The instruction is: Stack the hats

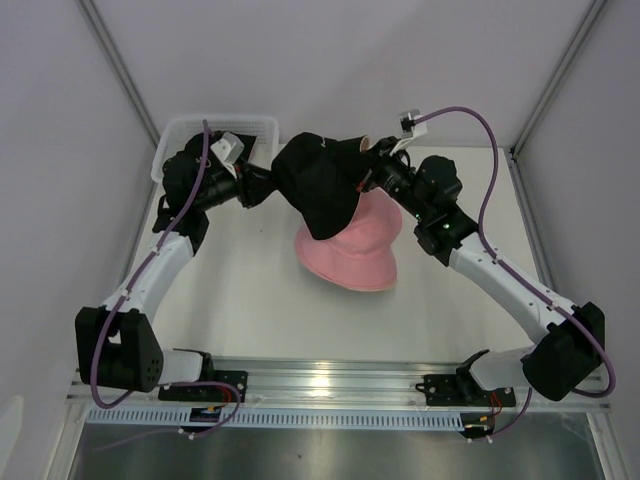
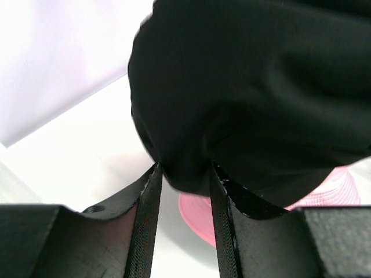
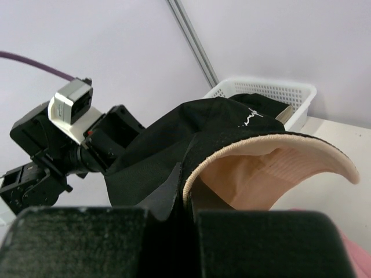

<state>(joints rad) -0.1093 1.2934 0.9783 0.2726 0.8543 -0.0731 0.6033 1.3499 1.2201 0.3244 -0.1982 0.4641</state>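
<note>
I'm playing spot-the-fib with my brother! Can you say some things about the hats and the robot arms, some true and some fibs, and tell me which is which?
1. Only the right gripper pinches the black hat. True.
2. The pink hat is inside the white basket. False: it lies on the table, and the basket is at the far left corner.
3. The black hat lies flat on the table. False: the right arm holds it up over the pink hat.
4. The black hat has a small light stitched mark. True.
</note>
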